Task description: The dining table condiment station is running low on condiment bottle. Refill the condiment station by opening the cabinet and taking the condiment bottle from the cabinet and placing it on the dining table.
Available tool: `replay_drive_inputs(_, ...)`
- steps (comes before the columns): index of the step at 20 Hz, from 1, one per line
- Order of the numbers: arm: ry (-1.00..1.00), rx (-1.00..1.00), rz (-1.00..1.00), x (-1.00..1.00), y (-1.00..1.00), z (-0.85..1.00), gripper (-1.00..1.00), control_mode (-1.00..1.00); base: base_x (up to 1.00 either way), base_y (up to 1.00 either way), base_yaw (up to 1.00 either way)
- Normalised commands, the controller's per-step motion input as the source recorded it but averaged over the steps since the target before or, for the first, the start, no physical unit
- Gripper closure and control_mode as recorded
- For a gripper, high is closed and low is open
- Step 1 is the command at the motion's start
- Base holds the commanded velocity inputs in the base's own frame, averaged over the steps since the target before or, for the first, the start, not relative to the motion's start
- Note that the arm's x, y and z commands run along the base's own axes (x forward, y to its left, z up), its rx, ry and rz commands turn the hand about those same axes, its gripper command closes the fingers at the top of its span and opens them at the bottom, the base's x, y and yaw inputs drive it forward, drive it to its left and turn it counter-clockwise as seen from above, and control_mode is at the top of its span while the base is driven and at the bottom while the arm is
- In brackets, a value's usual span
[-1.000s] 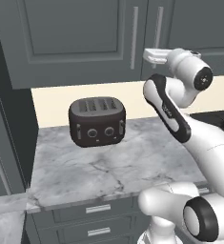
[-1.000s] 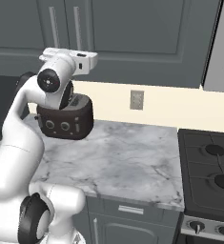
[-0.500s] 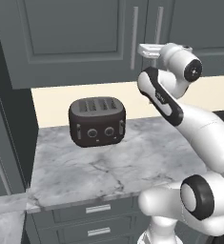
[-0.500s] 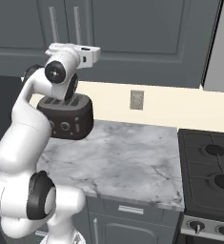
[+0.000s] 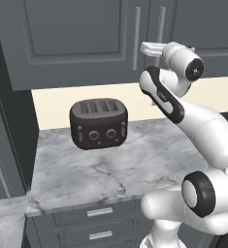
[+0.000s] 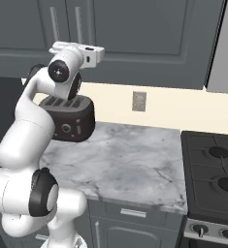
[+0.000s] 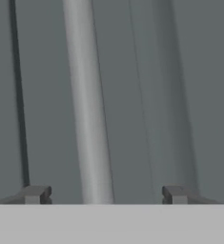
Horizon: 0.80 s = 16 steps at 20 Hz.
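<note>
1. Left base view: the white arm's end effector (image 5: 149, 48) is raised to the dark grey-blue wall cabinet with recessed-panel doors (image 5: 76, 38), right at the pair of long vertical silver bar handles (image 5: 136, 38) where the two doors meet. Doors look shut. A black four-slot toaster (image 5: 98, 123) stands on the grey-white marble bench (image 5: 110, 169) below, with drawers with short horizontal handles (image 5: 100, 212) under it. The condiment bottle can't be made out; judged to be behind the shut doors.
2. Right base view: the end effector (image 6: 93, 53) points into the cabinet (image 6: 135, 38) front near the silver handles (image 6: 78, 24). The toaster (image 6: 69, 121) is partly behind the arm; a wall outlet (image 6: 139, 101) is on the cream backsplash and a black stovetop (image 6: 212, 179) lies to the right.
3. Hand view: fingertips (image 7: 35, 194) stand wide apart, holding nothing; one silver handle bar (image 7: 87, 105) runs between them, nearer the left tip, not touched yet.
4. Handling, judged: the bar is rigid, smooth metal, likely slippery, so pinch it across its width mid-length and pull along the door's swing. The door probably swings light, but the hinge fixes the arc.
5. Step: closing on the handle to open the cabinet; bottle fetch and dining-table placement not yet done.
</note>
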Motion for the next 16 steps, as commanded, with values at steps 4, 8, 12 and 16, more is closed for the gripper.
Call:
replay_drive_inputs(4,0.09,0.00,0.00,0.43,0.04,-0.01,1.00,-1.00,0.00,0.00,0.00)
replay_drive_inputs(8,0.13,-0.01,-0.03,0.20,0.10,-0.06,1.00,-1.00,0.00,0.00,0.00)
replay_drive_inputs(12,0.10,0.00,-0.02,0.00,0.01,-0.13,1.00,-1.00,0.00,0.00,0.00)
replay_drive_inputs(16,0.03,0.00,-0.02,0.00,0.01,-0.19,1.00,-1.00,0.00,0.00,0.00)
